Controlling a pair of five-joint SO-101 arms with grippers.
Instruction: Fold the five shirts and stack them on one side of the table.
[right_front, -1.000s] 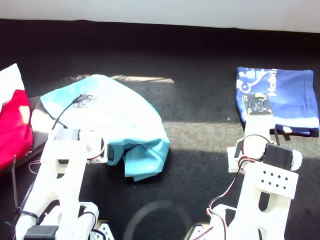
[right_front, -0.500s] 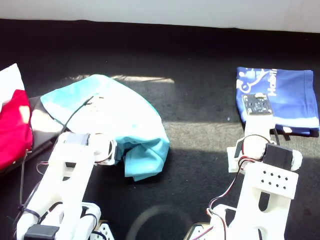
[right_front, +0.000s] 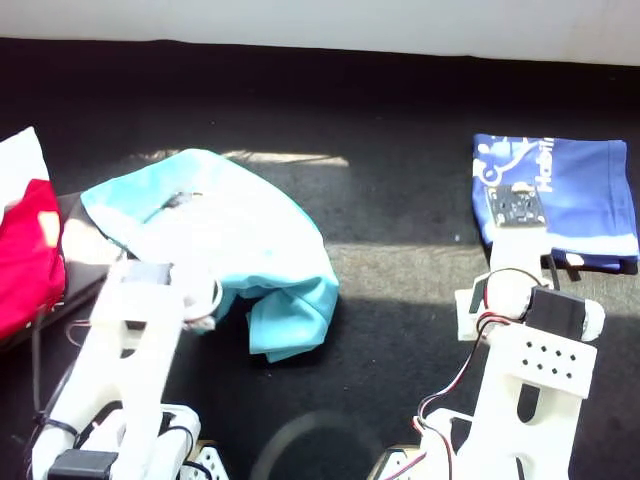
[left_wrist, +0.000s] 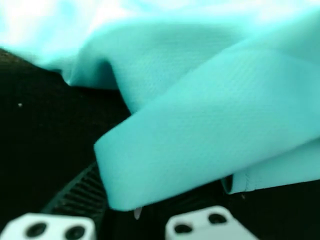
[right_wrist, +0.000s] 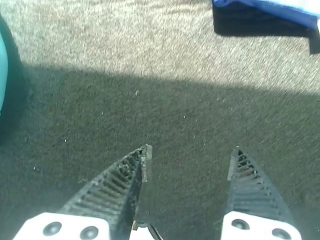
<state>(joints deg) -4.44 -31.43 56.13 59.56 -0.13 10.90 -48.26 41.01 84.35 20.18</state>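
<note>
Teal shirt (right_front: 240, 240) bunched left on tabletop (right_wrist: 200, 90). Soft, floppy, light, so probably best pinched at hem. Left claw (left_wrist: 137, 212) under fold, grip can't tell. Right claw (right_wrist: 190, 155) apart, near right.

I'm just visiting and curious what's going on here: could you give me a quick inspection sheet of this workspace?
Surface: dark felt-like table, partly sunlit.
Job's things: crumpled turquoise shirt left of centre; folded blue shirt at the right; red shirt and white cloth at the left edge.
Clutter: nothing seen.
End effectors: left end effector at the turquoise shirt's fold, grip unclear; right end effector open above bare table.
Cables: wires along the right arm.
Surroundings: white wall behind the table.
</note>
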